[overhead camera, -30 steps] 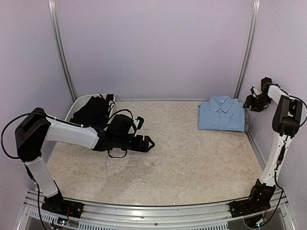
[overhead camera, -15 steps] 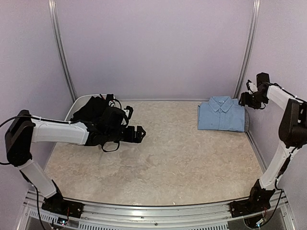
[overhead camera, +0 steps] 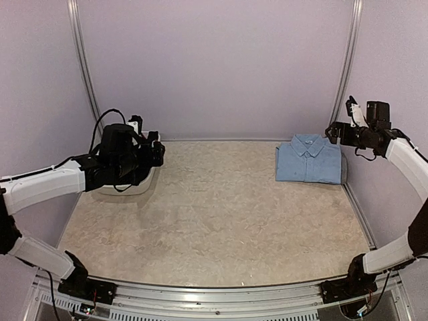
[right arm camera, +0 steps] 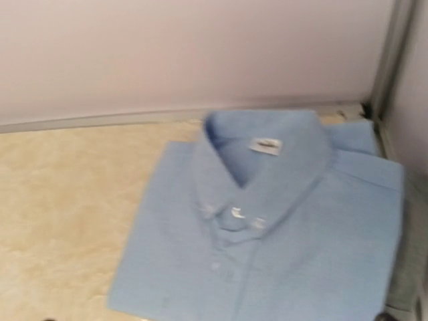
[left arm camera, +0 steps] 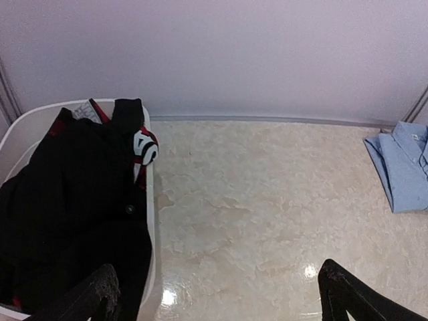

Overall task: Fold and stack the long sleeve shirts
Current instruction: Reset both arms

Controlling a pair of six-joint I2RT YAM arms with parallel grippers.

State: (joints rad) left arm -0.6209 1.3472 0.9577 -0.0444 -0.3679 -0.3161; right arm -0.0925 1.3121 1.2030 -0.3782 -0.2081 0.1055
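The light blue shirt (overhead camera: 309,159) lies folded and collar-up at the table's back right, and fills the right wrist view (right arm camera: 267,227). A grey strip (right arm camera: 403,281) shows under its right edge. The black shirt (left arm camera: 67,200) lies crumpled in the white tub (left arm camera: 151,221) at the back left. My left gripper (overhead camera: 155,152) hovers above the tub's near right side, open and empty, its fingertips (left arm camera: 103,287) wide apart. My right gripper (overhead camera: 332,132) hangs above the blue shirt's back right corner. It is open and empty, with only its tips at the bottom edge of its own view.
The white tub (overhead camera: 124,188) sits against the left wall. Metal rails run along the back corners and the side walls close in the table. A red and white patch shows on the black shirt in the tub.
My left arm swung back and left from the table's middle, rising over the tub. My right arm moved up and drew back, its gripper shifting slightly left over the blue shirt.
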